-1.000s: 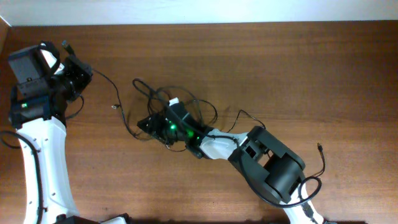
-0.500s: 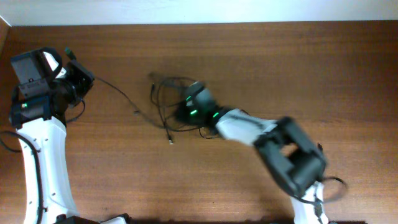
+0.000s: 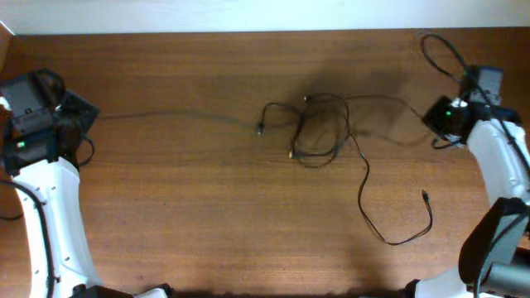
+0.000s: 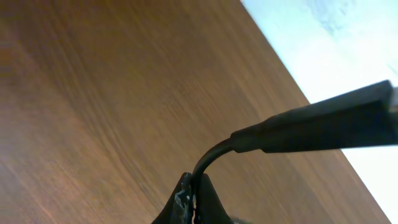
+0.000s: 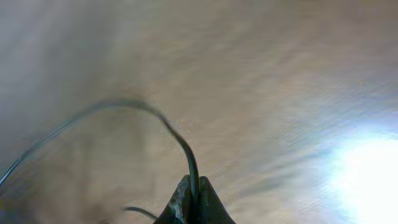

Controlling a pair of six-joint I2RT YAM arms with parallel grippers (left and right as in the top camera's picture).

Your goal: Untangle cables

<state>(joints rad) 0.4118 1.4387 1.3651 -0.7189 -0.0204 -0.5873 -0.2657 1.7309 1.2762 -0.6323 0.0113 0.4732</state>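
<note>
Several thin black cables lie knotted in a loose tangle at the table's middle. One strand runs taut and straight left to my left gripper, which is shut on it. In the left wrist view the fingers pinch the cord just behind its long plug. Another strand leads right to my right gripper, which is shut on that cable too. A free tail curls toward the front and ends in a small plug.
A black loop arcs behind the right gripper at the far right corner. The left arm runs along the left edge and the right arm along the right edge. A pale wall borders the table's back edge.
My right gripper closed on a cable and swung from the tangle to the far right, dragging the tangle rightward and spreading it out. The left gripper pulled slightly left, and its strand went straight.
</note>
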